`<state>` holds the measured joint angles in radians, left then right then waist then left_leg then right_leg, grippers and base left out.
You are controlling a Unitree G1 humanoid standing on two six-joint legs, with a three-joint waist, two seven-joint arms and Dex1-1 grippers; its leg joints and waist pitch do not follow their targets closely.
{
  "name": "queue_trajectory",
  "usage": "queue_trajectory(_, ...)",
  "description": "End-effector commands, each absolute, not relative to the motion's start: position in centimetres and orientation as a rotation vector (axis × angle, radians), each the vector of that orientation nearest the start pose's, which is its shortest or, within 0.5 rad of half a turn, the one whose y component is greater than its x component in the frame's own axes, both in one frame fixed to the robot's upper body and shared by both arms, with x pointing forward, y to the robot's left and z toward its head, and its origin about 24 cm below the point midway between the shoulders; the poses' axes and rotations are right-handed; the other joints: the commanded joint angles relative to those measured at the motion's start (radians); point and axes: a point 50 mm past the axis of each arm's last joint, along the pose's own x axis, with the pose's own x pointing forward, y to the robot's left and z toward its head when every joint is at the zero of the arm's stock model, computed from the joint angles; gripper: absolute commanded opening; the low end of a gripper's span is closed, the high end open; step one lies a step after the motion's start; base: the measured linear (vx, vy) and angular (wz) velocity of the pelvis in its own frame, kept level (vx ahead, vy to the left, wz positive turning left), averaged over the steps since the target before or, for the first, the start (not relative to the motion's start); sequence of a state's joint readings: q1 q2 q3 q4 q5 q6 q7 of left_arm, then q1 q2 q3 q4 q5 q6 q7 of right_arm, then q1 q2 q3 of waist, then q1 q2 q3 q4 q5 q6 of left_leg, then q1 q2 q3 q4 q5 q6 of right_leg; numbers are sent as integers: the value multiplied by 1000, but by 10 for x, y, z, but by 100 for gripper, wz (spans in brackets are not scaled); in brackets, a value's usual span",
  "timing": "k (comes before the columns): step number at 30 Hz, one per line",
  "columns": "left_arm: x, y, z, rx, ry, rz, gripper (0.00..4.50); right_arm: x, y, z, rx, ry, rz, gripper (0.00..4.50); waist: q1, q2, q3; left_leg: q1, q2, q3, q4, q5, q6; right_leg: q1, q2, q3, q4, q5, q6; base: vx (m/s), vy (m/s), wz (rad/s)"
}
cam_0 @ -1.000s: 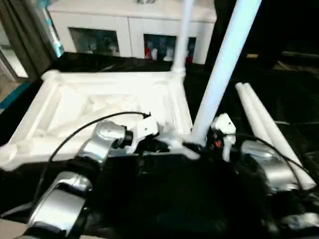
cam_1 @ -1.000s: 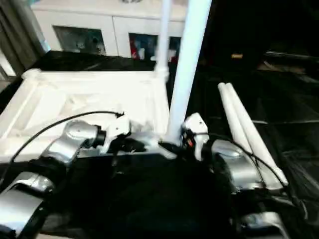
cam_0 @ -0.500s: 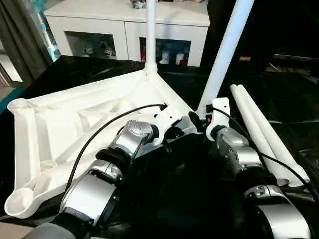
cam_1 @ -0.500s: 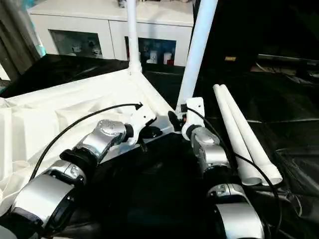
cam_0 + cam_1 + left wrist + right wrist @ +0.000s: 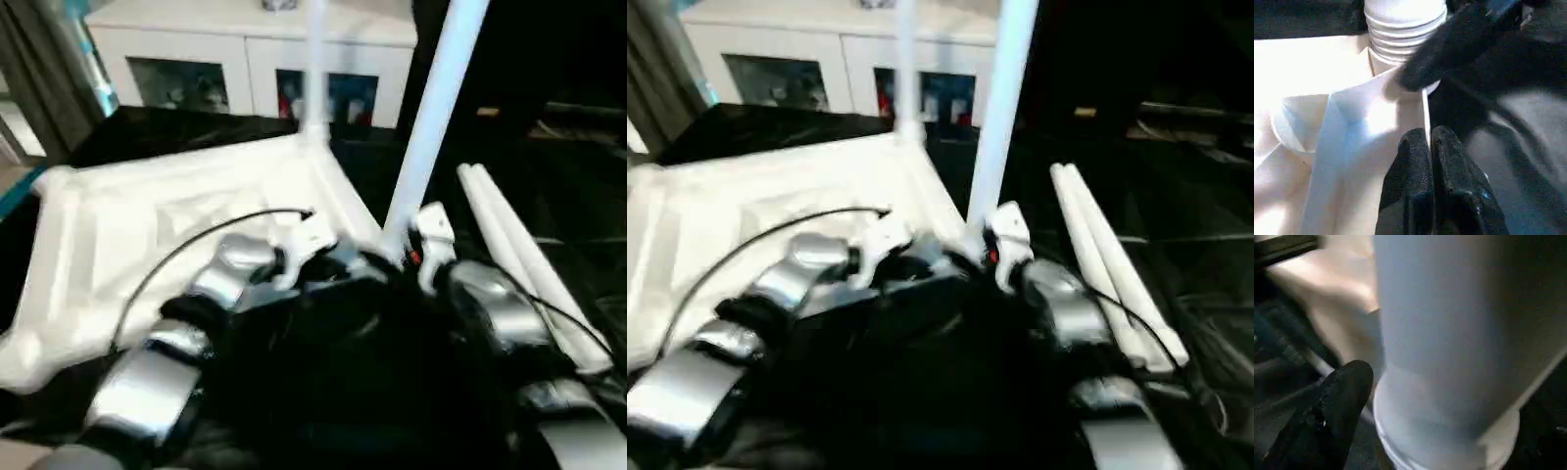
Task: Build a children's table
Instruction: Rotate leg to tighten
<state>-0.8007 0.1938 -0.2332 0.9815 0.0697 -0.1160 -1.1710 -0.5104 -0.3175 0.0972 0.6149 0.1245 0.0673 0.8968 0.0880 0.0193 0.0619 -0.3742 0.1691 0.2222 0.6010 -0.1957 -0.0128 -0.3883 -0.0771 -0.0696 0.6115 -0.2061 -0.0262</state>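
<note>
The children's table top (image 5: 176, 215) lies upside down on the black sheet, ribs facing up. One white leg (image 5: 314, 59) stands in its far corner socket. A second leg (image 5: 431, 117) stands in the near right corner. Two loose legs (image 5: 519, 255) lie side by side to the right. My left gripper (image 5: 1428, 139) is shut on the top's thin rim close to that near corner, where the leg's ribbed base (image 5: 1403, 24) shows. My right gripper (image 5: 404, 253) is open at the foot of the near leg (image 5: 1449, 333), with one finger (image 5: 1337, 416) beside the flared end.
A white cabinet with glass doors (image 5: 245, 59) stands behind the black-sheeted table (image 5: 176, 132). A grey curtain (image 5: 39, 59) hangs at the far left. My silver forearms cross the near part of the table.
The table top has swung a little, so its far leg has shifted. Both grippers stay at the near right corner by the standing leg.
</note>
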Motion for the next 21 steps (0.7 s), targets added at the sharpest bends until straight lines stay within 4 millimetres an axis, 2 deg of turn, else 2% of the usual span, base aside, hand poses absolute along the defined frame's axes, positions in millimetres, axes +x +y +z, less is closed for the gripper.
queue_trajectory(1,330,78,66,334,236,-1563,0,315,-148,56,-189,270,1102,387,5,-13,-72,14,82,-42,-63,-101,125,49,-99,55,-57,1,-279,0,0,0)
queue_trajectory(4,329,86,66,325,248,-1582,0,306,-157,57,-223,304,1170,387,10,-8,-68,20,83,-42,-66,-140,108,42,-98,55,-69,-91,-263,0,0,0)
queue_trajectory(5,329,89,66,320,248,-1585,0,303,-161,58,-236,320,1194,387,14,-9,-66,23,84,-42,-68,-157,89,41,-98,57,-72,-137,-252,0,0,0)
queue_trajectory(7,329,92,67,318,247,-1590,0,301,-164,58,-246,331,1205,387,16,-9,-66,23,85,-42,-70,-157,76,39,-97,57,-74,-153,-247,0,0,0)
queue_trajectory(9,328,95,67,318,250,-1596,0,300,-166,58,-251,337,1204,387,16,-8,-67,21,85,-43,-70,-156,67,40,-100,58,-73,-155,-246,0,0,0)
queue_trajectory(11,328,96,67,317,253,-1601,0,300,-166,58,-244,340,1202,362,18,-9,-68,21,82,-42,-69,-144,68,39,-99,57,-72,-145,-245,0,0,0)
queue_trajectory(15,327,97,67,316,256,-1612,0,298,-163,58,-199,337,1208,342,21,-9,-70,19,83,-43,-68,-122,76,41,-99,56,-68,-118,-244,0,0,0)
queue_trajectory(16,326,97,67,316,258,-1614,0,298,-162,59,-185,335,1210,317,21,-9,-70,19,83,-43,-67,-120,79,40,-98,56,-67,-110,-245,0,0,0)
queue_trajectory(17,326,97,66,315,260,-1617,0,297,-161,59,-162,330,1215,311,21,-10,-71,18,83,-43,-67,-117,82,41,-99,56,-66,-105,-246,0,0,0)
queue_trajectory(21,325,97,66,312,264,-1619,0,295,-158,56,-115,330,1222,283,22,-8,-70,18,83,-43,-67,-119,77,40,-98,55,-67,-108,-247,0,0,0)
